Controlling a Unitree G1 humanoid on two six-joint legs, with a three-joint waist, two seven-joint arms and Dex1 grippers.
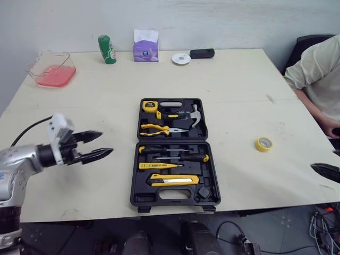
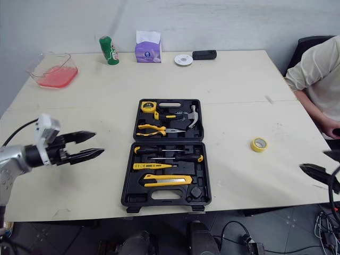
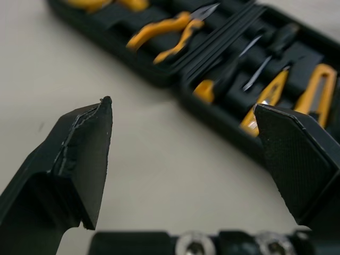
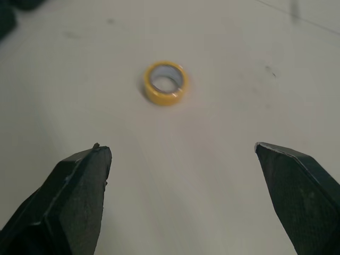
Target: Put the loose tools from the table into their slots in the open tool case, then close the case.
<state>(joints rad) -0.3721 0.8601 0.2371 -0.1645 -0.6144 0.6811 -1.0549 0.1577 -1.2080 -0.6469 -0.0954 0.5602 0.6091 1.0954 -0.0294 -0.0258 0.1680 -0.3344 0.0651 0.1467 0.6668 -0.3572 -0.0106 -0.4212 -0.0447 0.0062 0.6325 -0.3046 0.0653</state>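
The pale tabletop (image 1: 228, 79), set against a grey wall, carries the open tool case (image 1: 172, 139) lying flat at its middle, with pliers (image 1: 156, 128) and a hammer (image 1: 195, 116) seated in the far half. A yellow tape roll (image 1: 263, 144) lies loose to the right of the case, well apart from it. The left hand (image 1: 106, 142) hovers left of the case, fingers spread and empty. The right hand (image 4: 179, 147) is at the near right edge, fingers spread wide, with the roll ahead of it and untouched.

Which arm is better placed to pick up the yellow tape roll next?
Right. The right gripper is open and faces the tape roll directly, while the left gripper sits to the left of the tool case.
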